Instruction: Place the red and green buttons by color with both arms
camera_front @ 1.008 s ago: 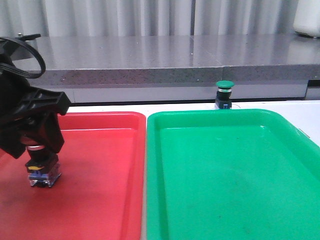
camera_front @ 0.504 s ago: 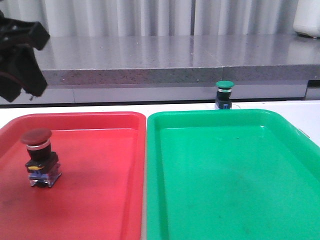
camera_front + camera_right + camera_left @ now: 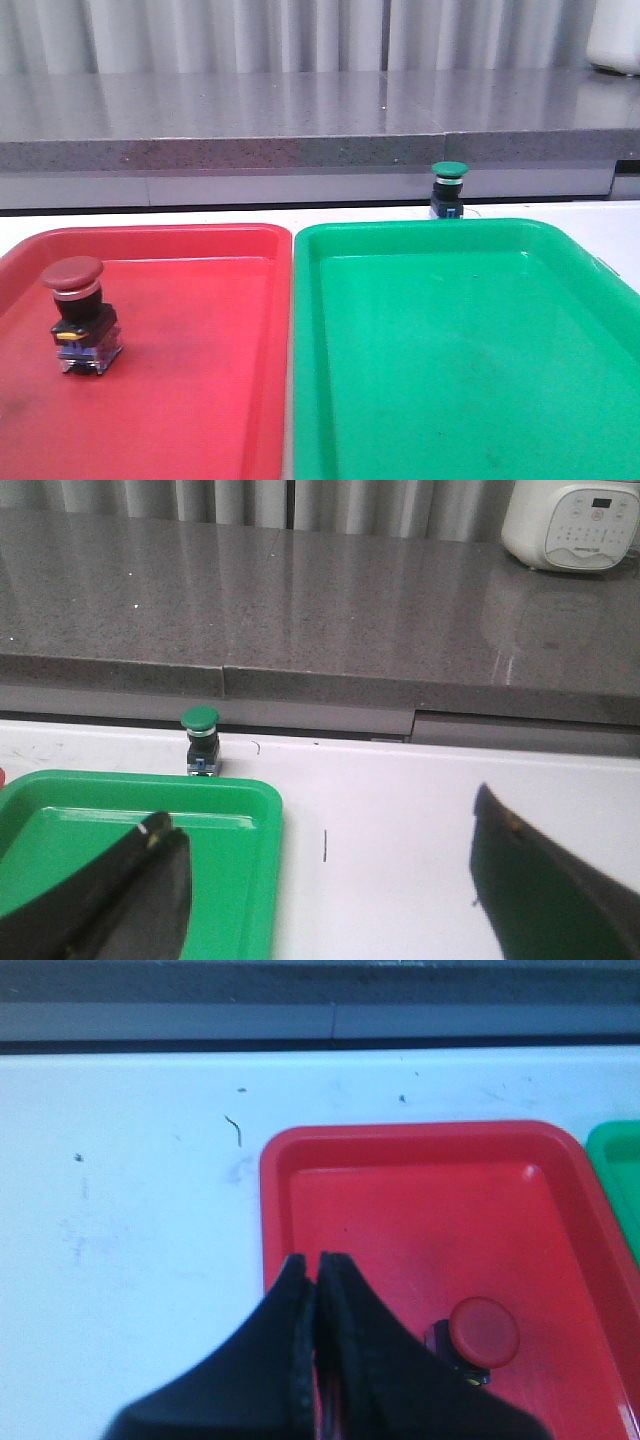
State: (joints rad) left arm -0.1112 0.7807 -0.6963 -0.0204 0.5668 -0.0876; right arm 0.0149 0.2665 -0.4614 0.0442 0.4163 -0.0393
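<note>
My left gripper has its fingers pressed together on nothing, above the near wall of the red tray. My right gripper is spread wide over the white table. The red button stands upright inside the red tray, dark cap on a silver collar. The green button stands on the table just behind the green tray, before a grey stone counter.
</note>
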